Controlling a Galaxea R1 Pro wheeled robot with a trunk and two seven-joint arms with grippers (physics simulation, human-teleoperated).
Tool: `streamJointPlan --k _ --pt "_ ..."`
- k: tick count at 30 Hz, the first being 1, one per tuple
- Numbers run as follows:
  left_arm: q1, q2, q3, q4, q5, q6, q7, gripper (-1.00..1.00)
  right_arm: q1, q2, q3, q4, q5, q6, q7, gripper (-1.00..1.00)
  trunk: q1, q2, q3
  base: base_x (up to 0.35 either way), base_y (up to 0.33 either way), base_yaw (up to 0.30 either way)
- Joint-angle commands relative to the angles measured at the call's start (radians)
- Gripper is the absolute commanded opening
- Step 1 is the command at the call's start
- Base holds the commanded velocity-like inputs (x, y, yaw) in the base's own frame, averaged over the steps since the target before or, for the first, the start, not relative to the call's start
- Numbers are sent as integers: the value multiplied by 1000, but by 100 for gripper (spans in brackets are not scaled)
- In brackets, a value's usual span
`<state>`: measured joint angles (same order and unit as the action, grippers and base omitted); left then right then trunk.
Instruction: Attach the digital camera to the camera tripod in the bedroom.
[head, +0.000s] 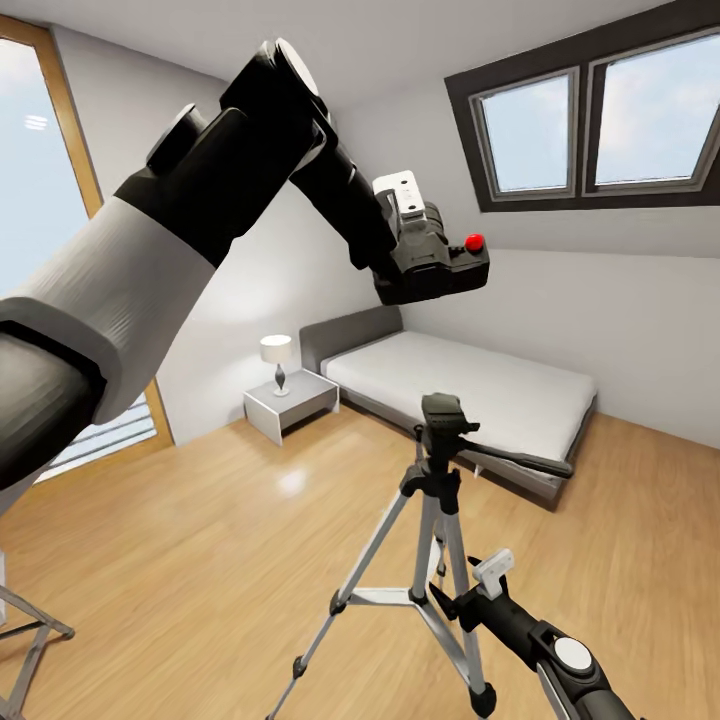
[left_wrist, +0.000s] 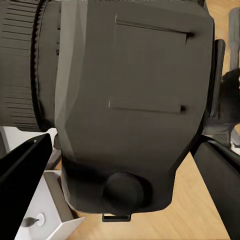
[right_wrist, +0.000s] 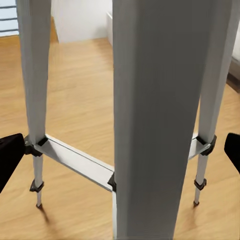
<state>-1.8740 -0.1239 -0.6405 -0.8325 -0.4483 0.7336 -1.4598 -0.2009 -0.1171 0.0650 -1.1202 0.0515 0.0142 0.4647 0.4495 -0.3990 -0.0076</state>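
Above the tall silver-legged camera tripod (head: 436, 520), at twelve o'clock, my left gripper (head: 425, 250) clamps the small black digital camera (head: 440, 265); I judge lowering onto its black pan head (head: 443, 412) next; right gripper (head: 485, 585) spread around a leg.

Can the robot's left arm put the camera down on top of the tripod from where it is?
Probably yes. The left gripper holds the digital camera up in the air above the camera tripod, with nothing between them.

The black digital camera (head: 440, 262) is being held aloft above the camera tripod (head: 437, 520), which is standing upright on 3 silver legs
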Motion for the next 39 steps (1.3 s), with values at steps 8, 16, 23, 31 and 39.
streamJointPlan --k 8,16,23,31,39 --pt "-1 0 1 0 -9 10 -8 -100 0 -1 0 -1 5 1 2 100 1 -1 -1 33 6 0" --pt "-1 0 1 0 -9 11 -8 -100 0 -1 -1 -1 5 3 1 100 1 -1 -1 4 1 0" --pt "-1 0 1 -1 -9 11 -8 -100 0 -1 -1 3 6 1 -4 100 1 -1 -1 0 0 0" --pt "-1 -1 1 -1 -9 10 -8 -100 0 0 -1 12 7 1 -23 100 1 -1 -1 0 0 0" --pt "-1 -2 0 0 -9 9 -8 -100 0 0 -4 67 7 -20 -57 100 1 -1 -1 0 0 0"
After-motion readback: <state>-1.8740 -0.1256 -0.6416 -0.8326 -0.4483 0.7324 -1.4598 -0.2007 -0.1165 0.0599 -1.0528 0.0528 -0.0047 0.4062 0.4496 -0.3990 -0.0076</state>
